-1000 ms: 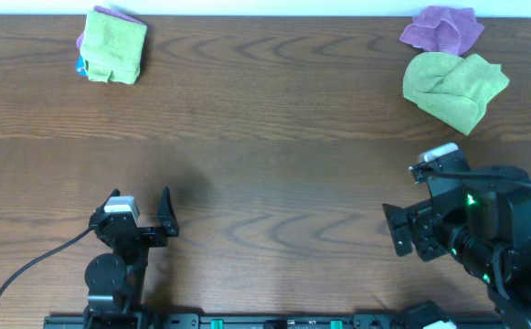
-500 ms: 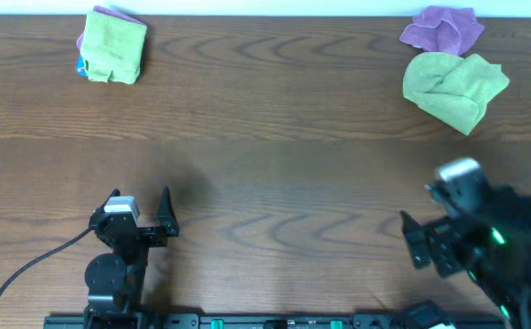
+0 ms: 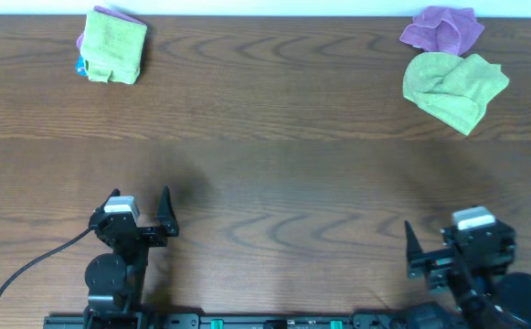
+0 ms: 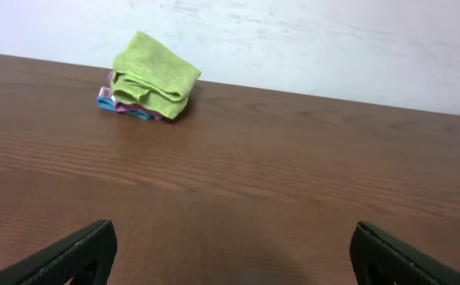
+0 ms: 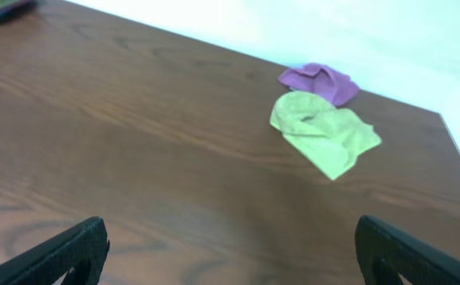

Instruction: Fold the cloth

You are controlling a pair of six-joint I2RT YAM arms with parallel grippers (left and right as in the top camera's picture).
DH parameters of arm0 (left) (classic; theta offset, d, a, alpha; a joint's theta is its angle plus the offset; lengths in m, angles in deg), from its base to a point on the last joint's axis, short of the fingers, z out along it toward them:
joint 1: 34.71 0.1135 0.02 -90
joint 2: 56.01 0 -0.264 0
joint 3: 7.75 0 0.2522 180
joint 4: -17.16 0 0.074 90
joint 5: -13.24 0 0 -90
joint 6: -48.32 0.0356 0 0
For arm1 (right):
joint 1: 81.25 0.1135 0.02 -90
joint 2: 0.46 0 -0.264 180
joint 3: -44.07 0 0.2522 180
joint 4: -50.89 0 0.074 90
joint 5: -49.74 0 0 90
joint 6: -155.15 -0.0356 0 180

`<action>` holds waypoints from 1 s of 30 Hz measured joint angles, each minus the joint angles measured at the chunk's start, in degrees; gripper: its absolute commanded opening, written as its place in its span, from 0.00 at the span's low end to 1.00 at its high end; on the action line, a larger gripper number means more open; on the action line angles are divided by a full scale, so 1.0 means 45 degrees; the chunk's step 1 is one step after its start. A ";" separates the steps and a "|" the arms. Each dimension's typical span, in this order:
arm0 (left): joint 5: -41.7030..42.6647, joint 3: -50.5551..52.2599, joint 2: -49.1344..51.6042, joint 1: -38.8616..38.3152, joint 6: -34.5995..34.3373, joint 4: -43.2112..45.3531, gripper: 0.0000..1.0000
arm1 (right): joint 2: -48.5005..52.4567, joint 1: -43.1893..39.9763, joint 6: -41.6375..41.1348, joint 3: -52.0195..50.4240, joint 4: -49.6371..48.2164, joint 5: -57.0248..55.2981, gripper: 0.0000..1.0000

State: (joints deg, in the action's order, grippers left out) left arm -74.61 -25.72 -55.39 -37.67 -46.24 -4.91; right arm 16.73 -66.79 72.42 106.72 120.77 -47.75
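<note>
A crumpled green cloth (image 3: 454, 87) lies at the far right of the table, with a crumpled purple cloth (image 3: 443, 28) just behind it; both show in the right wrist view, green (image 5: 325, 131) and purple (image 5: 319, 81). A folded green cloth (image 3: 115, 44) sits on a small stack at the far left, also in the left wrist view (image 4: 152, 77). My left gripper (image 3: 140, 209) is open and empty near the front left edge. My right gripper (image 3: 448, 249) is open and empty near the front right edge, far from the cloths.
Under the folded green cloth are a purple and a blue folded cloth (image 4: 123, 105). The wooden table (image 3: 265, 155) ends at a white wall behind. A black cable (image 3: 27, 267) runs from the left arm.
My right arm has drawn back toward the front edge and turned, its gripper now high above the table at the front right. The left arm and the cloths have not moved.
</note>
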 measured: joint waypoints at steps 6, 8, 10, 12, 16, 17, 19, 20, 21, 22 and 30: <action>-0.0005 0.0000 0.0000 0.0000 0.0000 0.0005 0.95 | -0.1088 -0.0452 -0.0831 -0.2608 -0.1423 0.0277 0.99; 0.0000 0.0000 0.0000 0.0000 0.0000 0.0010 0.95 | -0.1423 -0.0510 -0.1180 -0.3347 -0.1821 0.0296 0.99; 0.0000 0.0000 0.0000 0.0000 0.0000 0.0005 0.95 | -0.1773 -0.0520 -0.1506 -0.4002 -0.2132 0.0340 0.99; 0.0000 0.0000 0.0000 0.0000 0.0000 0.0005 0.95 | -0.2161 -0.0680 -0.1719 -0.4561 -0.2259 0.0355 0.99; 0.0000 0.0000 0.0000 0.0000 0.0000 0.0005 0.95 | -0.3147 -0.1005 -0.1991 -0.5663 -0.2297 0.0364 0.99; 0.0000 0.0000 0.0000 0.0000 0.0000 0.0010 0.95 | -0.3298 -0.1030 -0.2030 -0.5804 -0.2297 0.0369 0.99; -0.0005 0.0000 0.0000 0.0000 0.0000 0.0010 0.95 | -0.3560 -0.1151 -0.2132 -0.6110 -0.2302 0.0384 0.99; 0.0000 0.0000 0.0000 0.0000 0.0000 0.0010 0.95 | -0.3614 -0.1219 -0.2181 -0.6222 -0.2302 0.0389 0.99; 0.0000 0.0000 0.0000 0.0000 0.0000 0.0010 0.95 | -0.3614 -0.1273 -0.2210 -0.6300 -0.2302 0.0389 0.99; -0.0005 0.0000 0.0000 0.0000 0.0000 0.0010 0.95 | -0.3619 -0.1292 -0.2244 -0.6343 -0.2302 0.0389 0.99; 0.0000 0.0000 0.0000 0.0000 0.0000 0.0010 0.95 | -0.3638 -0.1316 -0.2336 -0.6936 -0.2346 0.0787 0.99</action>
State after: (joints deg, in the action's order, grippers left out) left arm -74.61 -25.72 -55.39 -37.67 -46.24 -4.87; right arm 0.36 -72.72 61.90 75.50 110.21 -44.21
